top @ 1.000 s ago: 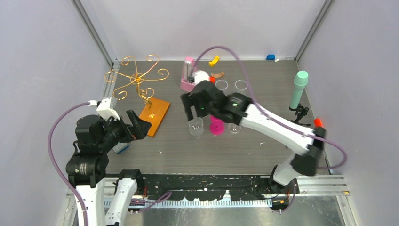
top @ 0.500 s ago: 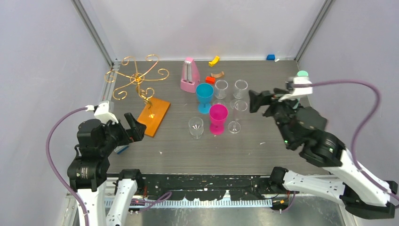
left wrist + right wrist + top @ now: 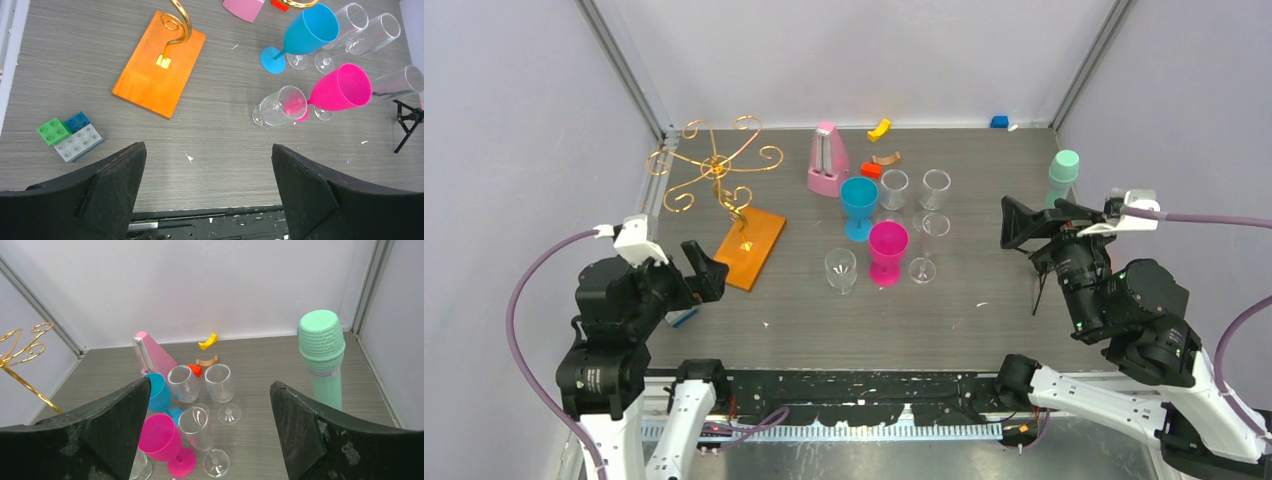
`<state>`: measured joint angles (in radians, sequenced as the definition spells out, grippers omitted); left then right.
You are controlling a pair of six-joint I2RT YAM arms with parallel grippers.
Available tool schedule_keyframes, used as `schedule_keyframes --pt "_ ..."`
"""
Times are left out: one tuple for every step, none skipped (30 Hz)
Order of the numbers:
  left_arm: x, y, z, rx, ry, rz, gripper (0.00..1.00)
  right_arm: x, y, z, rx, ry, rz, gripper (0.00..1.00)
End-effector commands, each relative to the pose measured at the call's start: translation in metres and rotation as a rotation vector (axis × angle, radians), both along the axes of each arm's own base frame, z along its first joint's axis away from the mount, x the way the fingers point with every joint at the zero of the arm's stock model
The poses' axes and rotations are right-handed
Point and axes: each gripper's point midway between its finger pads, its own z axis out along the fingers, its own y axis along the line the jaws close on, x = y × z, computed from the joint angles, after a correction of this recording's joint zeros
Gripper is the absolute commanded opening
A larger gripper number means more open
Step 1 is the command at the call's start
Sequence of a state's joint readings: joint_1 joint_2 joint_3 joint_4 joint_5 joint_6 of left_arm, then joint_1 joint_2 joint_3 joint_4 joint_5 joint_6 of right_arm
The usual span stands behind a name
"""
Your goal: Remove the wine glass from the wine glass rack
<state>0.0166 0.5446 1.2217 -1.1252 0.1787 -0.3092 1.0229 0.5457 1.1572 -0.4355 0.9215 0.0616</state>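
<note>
Wine glass rack (image 3: 714, 165): stands at the far left of the table (image 3: 984, 330). Spreads gold wire scrolls from a thin post and sits fixed on a flat orange-brown base (image 3: 751, 247), which lies nearer and a little right of the scrolls.

Clear wine glass (image 3: 840, 270): stands upright on the table near the middle, right of the base and apart from it. Sits just left of a pink goblet (image 3: 887, 245) and touches neither claw.

Other glassware: groups farther back and to the right. Includes a blue goblet (image 3: 858, 200) just beyond the pink one, and a cluster of clear glasses (image 3: 935, 185) right of the blue goblet.

Pink metronome (image 3: 826, 160): stands far of the blue goblet, between the rack and the clear cluster.

Left claw (image 3: 707, 272): hangs released over the near left of the table, just near of the base. Keeps its jaws wide apart and grips nothing. Looks down in its own wrist view on the base, the glasses and some toy bricks (image 3: 70, 136) at the near left.

Right claw (image 3: 1024, 225): hovers released at the right side, well apart from the glasses, with jaws spread and nothing between them. Faces left toward the glass cluster, with a mint-green cylinder (image 3: 322, 352) upright close by on the far right.
</note>
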Motion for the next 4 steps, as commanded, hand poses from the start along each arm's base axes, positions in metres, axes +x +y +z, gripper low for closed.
schedule_keyframes --pt "-0.0041 0.0036 0.0133 0.021 -0.046 0.011 1.00 0.0046 0.0011 -0.0036 -0.012 0.015 -0.033 0.94" --pt "-0.0046 0.0051 0.0131 0.023 -0.045 0.021 1.00 0.0059 0.0030 -0.0049 -0.018 0.020 -0.033 0.94" --pt "-0.0045 0.0073 0.0124 0.026 -0.041 0.033 1.00 0.0062 0.0032 -0.0052 -0.020 0.021 -0.035 0.95" --pt "-0.0047 0.0075 0.0126 0.026 -0.043 0.035 1.00 0.0073 0.0036 -0.0059 -0.024 0.025 -0.042 0.95"
